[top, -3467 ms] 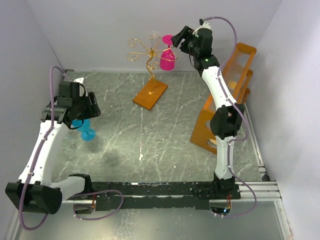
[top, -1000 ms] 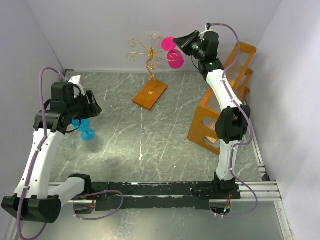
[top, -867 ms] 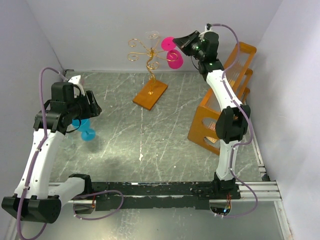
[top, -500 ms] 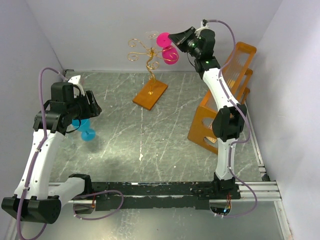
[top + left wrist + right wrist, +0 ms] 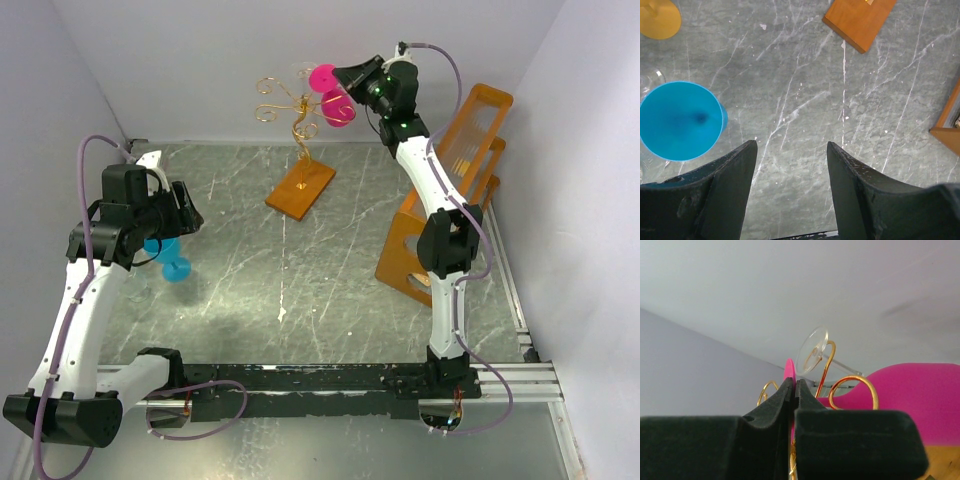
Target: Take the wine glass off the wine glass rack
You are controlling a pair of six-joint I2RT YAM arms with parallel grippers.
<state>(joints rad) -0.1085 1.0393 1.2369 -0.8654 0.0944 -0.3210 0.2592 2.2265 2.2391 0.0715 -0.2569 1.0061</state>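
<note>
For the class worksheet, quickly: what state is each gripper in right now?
Left gripper: open, holding nothing.
Right gripper: closed on the pink wine glass.

Overhead cam sits high behind both arm bases [image 5: 440, 385], tilted down across the table [image 5: 300, 270] toward the wine glass rack [image 5: 297, 125] by the far wall [image 5: 200, 60]. Left wrist cam looks down on the table and a blue wine glass, catching the rack's orange base [image 5: 860, 20] at the top edge. Right wrist cam's jammed against the rack's scrolls [image 5: 826, 365]; pink wine glass [image 5: 910, 395] shows there and overhead.
</note>
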